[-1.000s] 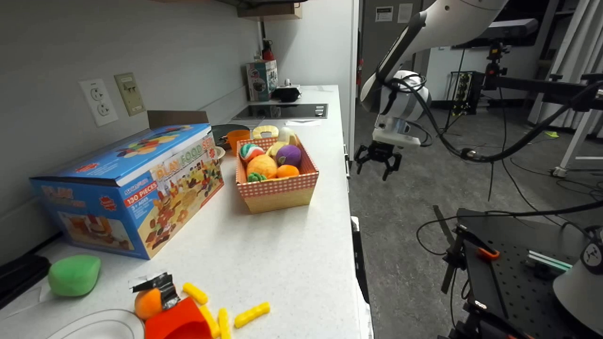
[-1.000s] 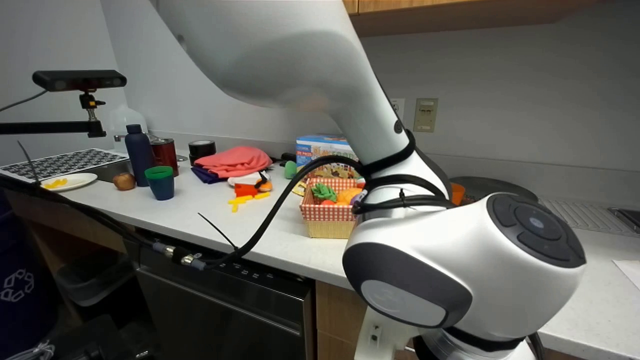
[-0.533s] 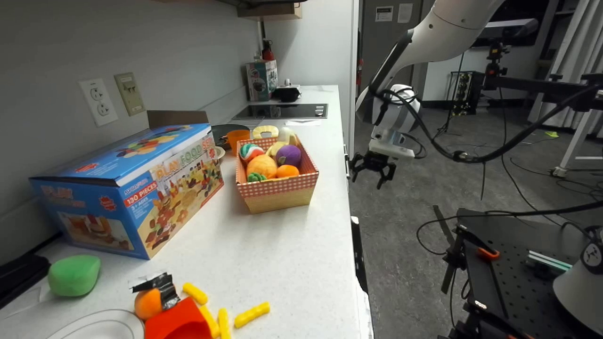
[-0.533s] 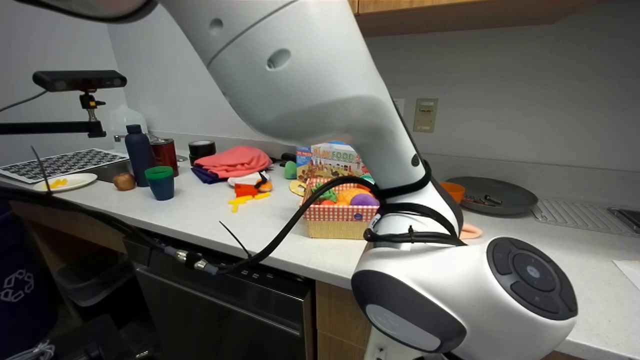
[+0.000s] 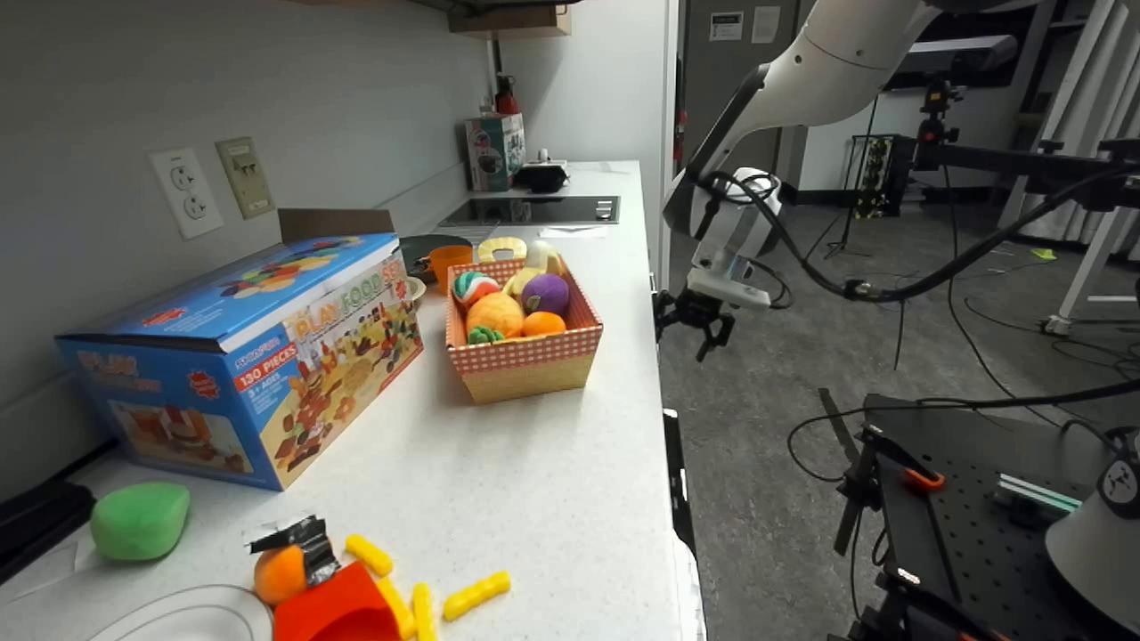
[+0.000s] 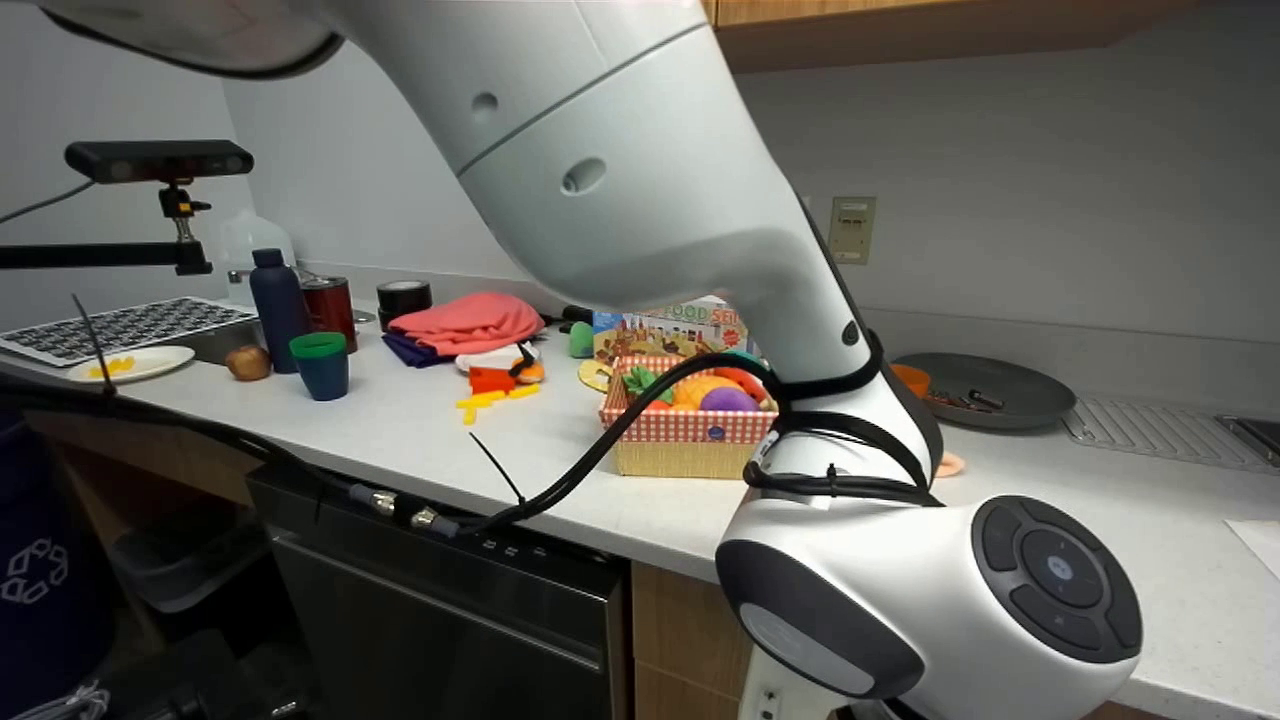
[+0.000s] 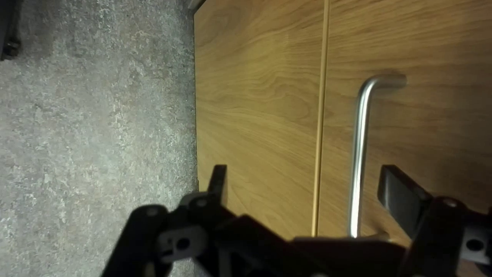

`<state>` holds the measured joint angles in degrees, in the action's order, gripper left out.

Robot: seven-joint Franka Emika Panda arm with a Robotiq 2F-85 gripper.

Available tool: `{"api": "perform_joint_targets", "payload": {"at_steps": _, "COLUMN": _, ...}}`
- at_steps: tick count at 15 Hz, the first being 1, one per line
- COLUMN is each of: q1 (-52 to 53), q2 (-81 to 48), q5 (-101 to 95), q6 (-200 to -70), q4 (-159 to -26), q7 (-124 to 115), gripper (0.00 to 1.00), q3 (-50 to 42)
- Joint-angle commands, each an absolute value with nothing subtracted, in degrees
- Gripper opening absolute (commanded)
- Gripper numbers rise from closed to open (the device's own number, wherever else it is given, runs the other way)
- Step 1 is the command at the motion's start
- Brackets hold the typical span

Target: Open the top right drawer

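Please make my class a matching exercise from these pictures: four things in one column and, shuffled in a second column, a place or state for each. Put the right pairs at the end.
Things
1. fingers
2. metal handle
3. checked basket
4. dark blue bottle

Places and states
A. next to the red tumbler
B. on a wooden panel
C. spread apart
D. filled with toy fruit

Right pairs: 1-C, 2-B, 3-D, 4-A
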<state>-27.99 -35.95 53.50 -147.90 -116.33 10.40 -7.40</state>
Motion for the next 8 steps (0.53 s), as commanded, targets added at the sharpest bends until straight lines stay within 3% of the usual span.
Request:
{"api": "perform_joint_targets", "payload": {"at_steps": 1, "q1": -28.32, "q2": -39.49, "q5": 56.15, "q6": -148.88, "q4": -113.37, "q7": 12.02, "gripper": 1.0, "q3": -6.91}}
{"api": "perform_joint_targets", "payload": {"at_steps": 8, "q1": -26.59, "q2": -41.8, "q5": 54.01, "q6": -151.18, "q4": -112.27, "q7": 8.19, "gripper": 1.0, "q3": -9.79}}
